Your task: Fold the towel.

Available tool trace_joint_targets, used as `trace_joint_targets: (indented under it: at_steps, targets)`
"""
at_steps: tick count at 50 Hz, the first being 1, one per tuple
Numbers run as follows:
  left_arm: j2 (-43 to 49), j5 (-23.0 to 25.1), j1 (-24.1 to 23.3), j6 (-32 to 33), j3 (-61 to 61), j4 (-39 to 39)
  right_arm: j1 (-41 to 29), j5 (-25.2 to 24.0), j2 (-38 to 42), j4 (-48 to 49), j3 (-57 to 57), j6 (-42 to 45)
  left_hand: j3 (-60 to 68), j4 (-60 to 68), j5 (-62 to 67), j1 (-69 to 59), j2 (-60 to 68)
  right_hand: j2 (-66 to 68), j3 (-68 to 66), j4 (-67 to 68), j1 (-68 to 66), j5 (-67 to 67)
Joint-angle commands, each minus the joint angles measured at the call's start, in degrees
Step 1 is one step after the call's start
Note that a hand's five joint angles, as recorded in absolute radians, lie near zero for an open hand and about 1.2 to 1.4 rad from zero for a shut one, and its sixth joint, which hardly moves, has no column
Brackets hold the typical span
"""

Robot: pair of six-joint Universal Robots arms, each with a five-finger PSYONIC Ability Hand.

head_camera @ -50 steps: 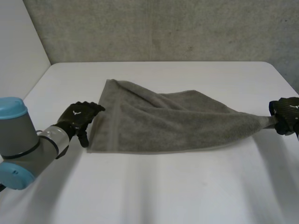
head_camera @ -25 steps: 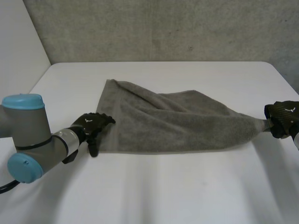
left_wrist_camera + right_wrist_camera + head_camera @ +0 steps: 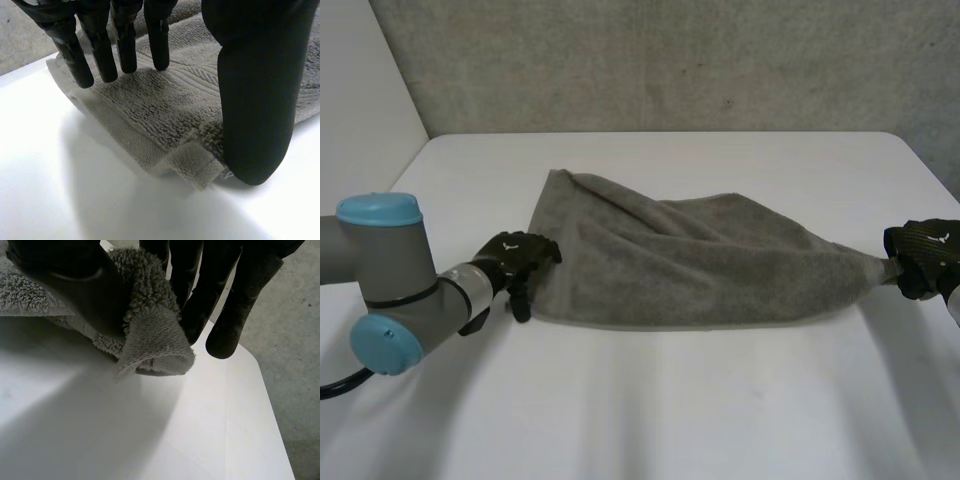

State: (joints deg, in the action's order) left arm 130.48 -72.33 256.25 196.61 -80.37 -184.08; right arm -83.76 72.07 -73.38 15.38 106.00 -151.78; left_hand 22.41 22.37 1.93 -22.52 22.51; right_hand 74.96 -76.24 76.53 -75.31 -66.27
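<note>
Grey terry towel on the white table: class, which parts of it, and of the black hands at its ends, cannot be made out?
Head view: the grey terry towel hides its own underside.
Head view: the frame edge cuts off the right hand at the wrist.
Left wrist view: the thumb of the left hand blocks the towel behind it.
Right wrist view: the thumb covers part of the pinched corner.
</note>
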Motion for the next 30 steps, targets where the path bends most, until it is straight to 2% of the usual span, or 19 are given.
trace_joint_targets:
  at_steps: [1,3,5,6,8,22,26,30]
  targets:
    - [0.3,0.1,-0.1,0.0,1.0,0.0,0.0,0.0,0.0,0.0,0.0,0.0,11.2,11.2,21.7,-11.1,11.1,5.0,-3.8,3.5,-4.7,-3.7]
    - [0.3,0.1,-0.1,0.0,1.2,0.0,0.0,0.0,0.0,0.0,0.0,0.0,14.9,14.9,25.4,-14.8,14.8,5.0,-3.8,3.5,-4.7,-3.7]
    - [0.3,0.3,-0.1,0.0,1.4,-0.1,0.0,0.0,0.1,0.0,0.0,0.1,24.9,25.0,35.4,-24.8,24.8,5.0,-3.8,3.5,-4.7,-3.7]
    - [0.3,0.3,-0.1,0.0,1.4,-0.1,0.0,0.0,0.1,0.0,0.0,0.1,25.0,25.0,35.5,-24.9,24.9,5.0,-3.8,3.5,-4.7,-3.7]
    - [0.3,0.3,-0.1,0.0,1.4,-0.1,0.0,0.0,0.0,0.0,0.0,0.1,35.4,35.4,45.8,-35.2,35.3,5.0,-3.8,3.5,-4.7,-3.7]
    - [1.2,0.3,-0.8,0.0,2.1,-0.2,0.0,0.0,-0.1,0.0,0.1,0.0,46.2,46.2,56.7,-46.1,46.1,5.0,-3.8,3.5,-4.7,-3.7]
    - [1.5,0.3,-1.5,0.0,2.3,-0.1,0.0,0.0,-0.2,0.0,0.1,0.0,57.6,57.6,68.1,-57.5,57.5,5.0,-3.8,3.5,-4.7,-3.7]
    - [1.4,0.3,-1.8,0.0,2.2,0.0,-0.2,0.3,-1.1,-0.1,-0.2,-0.1,57.6,57.6,68.1,-57.5,57.5,5.0,-3.8,3.5,-4.7,-3.7]
